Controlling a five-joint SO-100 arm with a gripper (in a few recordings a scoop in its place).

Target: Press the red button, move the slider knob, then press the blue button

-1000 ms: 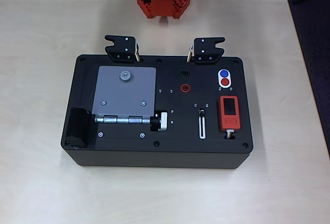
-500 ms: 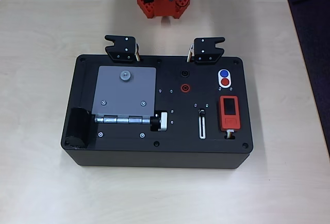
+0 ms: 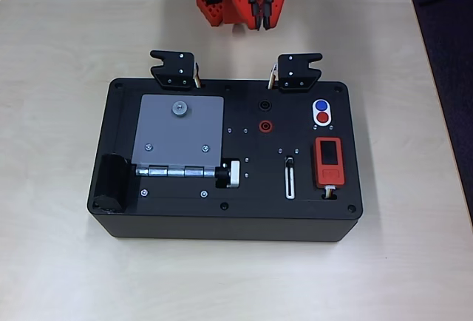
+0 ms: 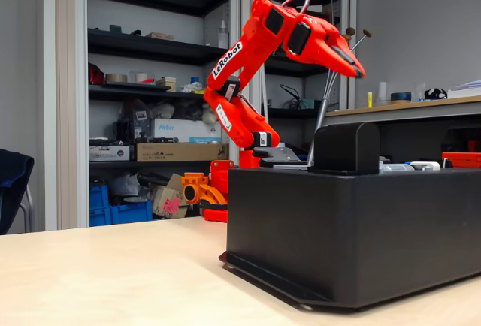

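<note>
Red and blue, the two small buttons share a white oval near the far right corner of the black box (image 3: 118,221) in the overhead view: the blue button (image 3: 321,106) sits just behind the red button (image 3: 322,118), touching nothing. Nearer the front, left of an orange-red block with a dark screen (image 3: 328,161), the slider knob (image 3: 290,163) sits at the far end of its white-outlined slot (image 3: 290,183). Further left lie a red ring socket (image 3: 264,125), a grey hinged plate (image 3: 179,133) and a ribbed round knob (image 3: 232,174). The box rests on a pale wooden table (image 3: 59,114). Beyond its far edge, the orange arm's gripper (image 3: 260,19) hangs above the table, well apart from the buttons; in the fixed view the gripper (image 4: 355,67) is raised above the box, its fingers drawn nearly together and holding nothing.
</note>
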